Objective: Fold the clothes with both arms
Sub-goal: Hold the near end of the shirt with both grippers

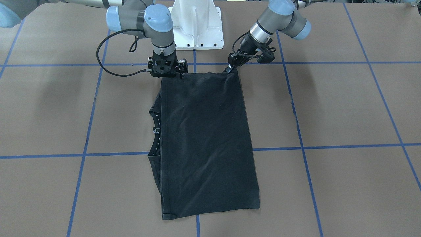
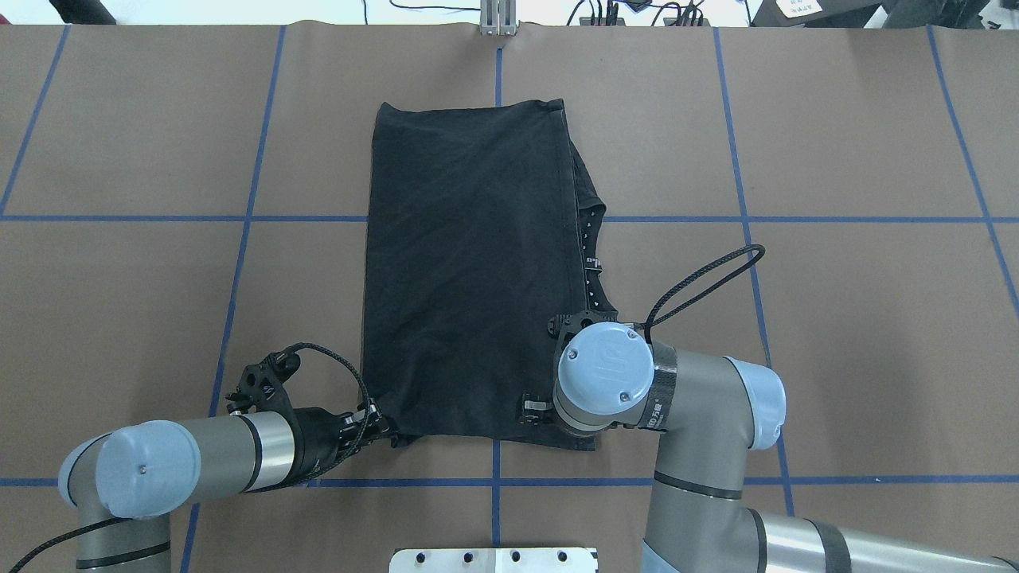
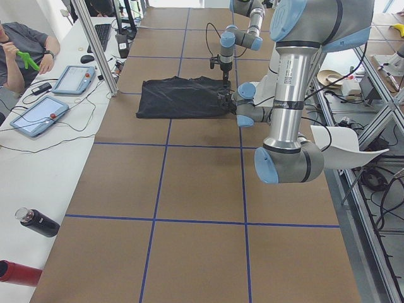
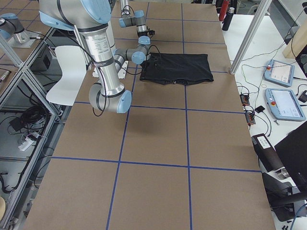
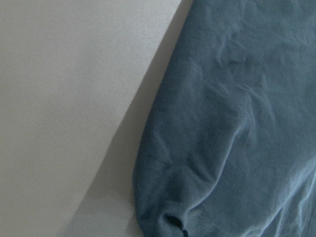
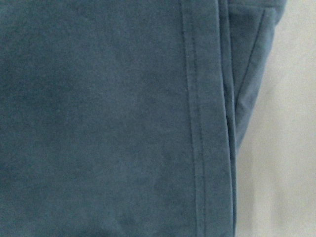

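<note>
The black T-shirt (image 1: 207, 138) lies folded in a long rectangle on the brown table, plain side up, its collar showing along one long edge (image 2: 589, 239). My left gripper (image 1: 229, 69) reaches in low at the shirt's corner nearest the robot (image 2: 392, 436) and is shut on that corner; the left wrist view shows the cloth (image 5: 237, 123) bunched there. My right gripper (image 1: 172, 75) points straight down at the other near corner. In the overhead view its wrist (image 2: 603, 368) covers the middle of it, and the right wrist view shows only cloth and a hem (image 6: 197, 118), but it is wide open.
The white pedestal base (image 1: 197, 26) stands just behind the shirt. Blue tape lines (image 1: 329, 145) grid the brown table. In the exterior left view, tablets (image 3: 38, 117) and bottles (image 3: 38, 222) lie on the white side bench, where a person sits.
</note>
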Robot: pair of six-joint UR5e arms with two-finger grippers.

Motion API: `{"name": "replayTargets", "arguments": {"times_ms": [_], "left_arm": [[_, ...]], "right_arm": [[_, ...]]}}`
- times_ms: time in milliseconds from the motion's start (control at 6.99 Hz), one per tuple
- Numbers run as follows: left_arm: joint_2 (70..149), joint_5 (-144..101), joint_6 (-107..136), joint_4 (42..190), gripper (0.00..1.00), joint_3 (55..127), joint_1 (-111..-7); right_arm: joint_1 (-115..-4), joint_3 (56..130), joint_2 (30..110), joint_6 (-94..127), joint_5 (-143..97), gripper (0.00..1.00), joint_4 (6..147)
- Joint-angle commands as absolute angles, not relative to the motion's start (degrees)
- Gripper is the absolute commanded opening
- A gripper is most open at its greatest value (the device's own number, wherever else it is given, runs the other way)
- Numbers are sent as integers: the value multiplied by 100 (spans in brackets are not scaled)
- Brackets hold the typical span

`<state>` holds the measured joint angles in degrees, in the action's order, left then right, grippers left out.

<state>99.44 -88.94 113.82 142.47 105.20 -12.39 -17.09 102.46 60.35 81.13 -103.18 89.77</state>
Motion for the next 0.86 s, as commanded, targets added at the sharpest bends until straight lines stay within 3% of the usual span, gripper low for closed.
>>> {"name": "replayTargets", "arguments": {"times_ms": [0,286,716], "left_arm": [[9940,-8895,11382,14247,0,10521,-1239],[9940,-8895,11373,14247,0,10521,-1239],[9949,-8903,11373,14247,0,10520,-1239]], "right_arm": [[-1688,10248,6064,8104,-10318,100,8843],[-1591,10082,6170,8182,-10301,100,8097],[-1670,10107,6170,8139,-10336,100,8147]]}}
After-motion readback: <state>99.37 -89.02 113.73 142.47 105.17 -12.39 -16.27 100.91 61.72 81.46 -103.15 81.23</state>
